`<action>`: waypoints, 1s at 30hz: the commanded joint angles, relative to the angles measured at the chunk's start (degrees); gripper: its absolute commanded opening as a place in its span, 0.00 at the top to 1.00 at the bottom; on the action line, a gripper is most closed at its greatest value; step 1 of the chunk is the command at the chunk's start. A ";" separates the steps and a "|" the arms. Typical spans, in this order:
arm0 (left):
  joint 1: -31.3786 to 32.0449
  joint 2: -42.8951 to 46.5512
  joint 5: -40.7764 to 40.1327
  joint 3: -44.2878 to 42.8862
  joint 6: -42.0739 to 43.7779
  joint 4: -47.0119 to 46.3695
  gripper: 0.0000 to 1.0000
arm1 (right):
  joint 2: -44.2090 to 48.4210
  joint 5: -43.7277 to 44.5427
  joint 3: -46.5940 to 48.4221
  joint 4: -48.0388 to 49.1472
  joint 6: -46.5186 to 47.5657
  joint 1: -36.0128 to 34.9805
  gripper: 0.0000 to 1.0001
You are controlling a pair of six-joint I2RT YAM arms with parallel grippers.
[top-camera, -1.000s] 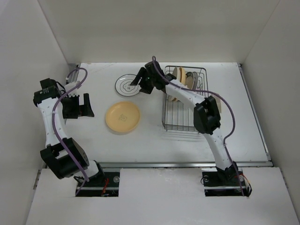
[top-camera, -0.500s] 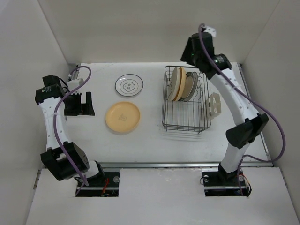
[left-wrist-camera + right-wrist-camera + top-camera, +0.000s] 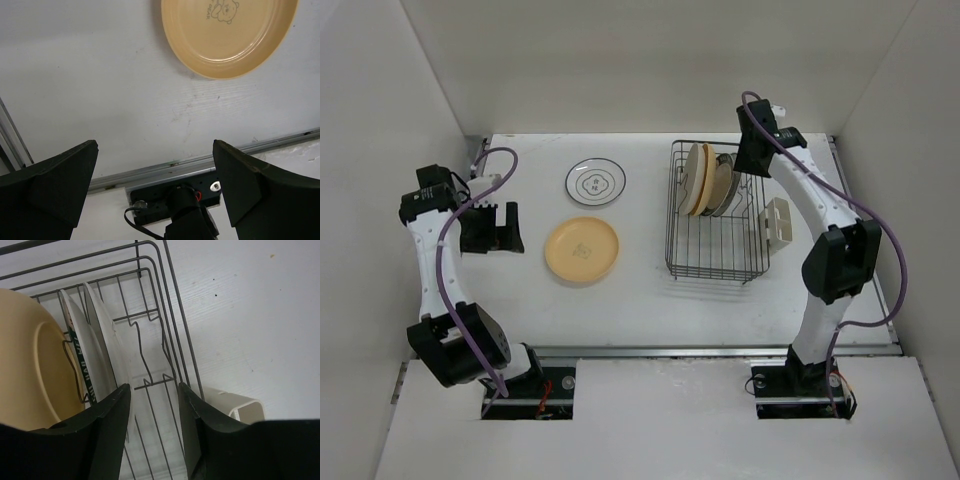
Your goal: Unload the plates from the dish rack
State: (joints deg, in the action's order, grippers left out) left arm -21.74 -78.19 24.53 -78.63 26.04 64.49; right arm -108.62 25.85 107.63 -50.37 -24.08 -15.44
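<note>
The black wire dish rack [image 3: 669,230] stands at the right of the table with several plates [image 3: 703,180] upright in its far end. In the right wrist view a yellow-orange plate [image 3: 25,355], a plate with a dark band [image 3: 82,372] and a white plate [image 3: 107,347] stand side by side. My right gripper [image 3: 748,160] hovers over the rack's far right corner. It [image 3: 152,402] is open, just right of the white plate, with only rack wire below the gap. A yellow plate [image 3: 582,250] and a ringed white plate [image 3: 595,182] lie on the table. My left gripper [image 3: 495,228] is wide open left of the yellow plate [image 3: 225,35].
A beige plastic holder [image 3: 778,222] hangs on the rack's right side, also visible as the beige holder [image 3: 240,407] past my right finger. White walls enclose the table on three sides. A metal rail [image 3: 165,167] runs along the near edge.
My right arm left the ringed plate on the table, swung up and right, and came down over the rack's far right corner with its jaws narrower. The left arm barely shifted.
</note>
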 commanded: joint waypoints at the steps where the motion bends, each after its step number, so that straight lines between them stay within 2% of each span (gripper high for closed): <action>1: 0.20 2.52 -0.72 1.19 0.32 0.55 0.01 | 0.78 -2.55 0.65 2.73 0.70 0.59 0.51; 7: 0.20 2.52 -0.72 2.34 0.32 0.55 0.01 | -1.77 -4.40 0.03 3.96 0.70 0.59 0.53; 16: 0.20 1.99 -1.24 2.87 0.85 0.55 0.01 | 6.74 5.88 0.55 3.61 0.34 0.59 0.53; 18: 0.20 1.99 -1.24 2.87 0.32 -0.06 0.01 | 7.80 3.87 -0.05 4.75 2.71 0.59 0.53; 21: 0.73 1.99 -1.24 2.87 -0.28 -0.07 0.01 | 7.81 -4.03 -1.73 7.21 5.44 0.06 0.53; 26: 0.73 1.99 -1.24 2.87 -0.29 -0.07 0.01 | 3.68 -9.83 -3.04 6.60 5.97 0.06 0.54; 28: 0.73 1.99 -1.77 2.87 -0.29 -0.07 0.01 | 2.80 -10.46 -3.57 7.13 5.97 0.06 0.54; 30: 0.73 1.99 -2.30 2.87 -0.29 -0.07 0.01 | 1.14 -7.50 -3.57 7.13 5.00 0.06 0.54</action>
State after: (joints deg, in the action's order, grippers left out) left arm -21.30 -77.45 22.81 -76.36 26.02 64.07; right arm -105.34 18.74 104.75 -44.93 -19.42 -15.07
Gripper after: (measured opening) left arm 0.989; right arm 0.463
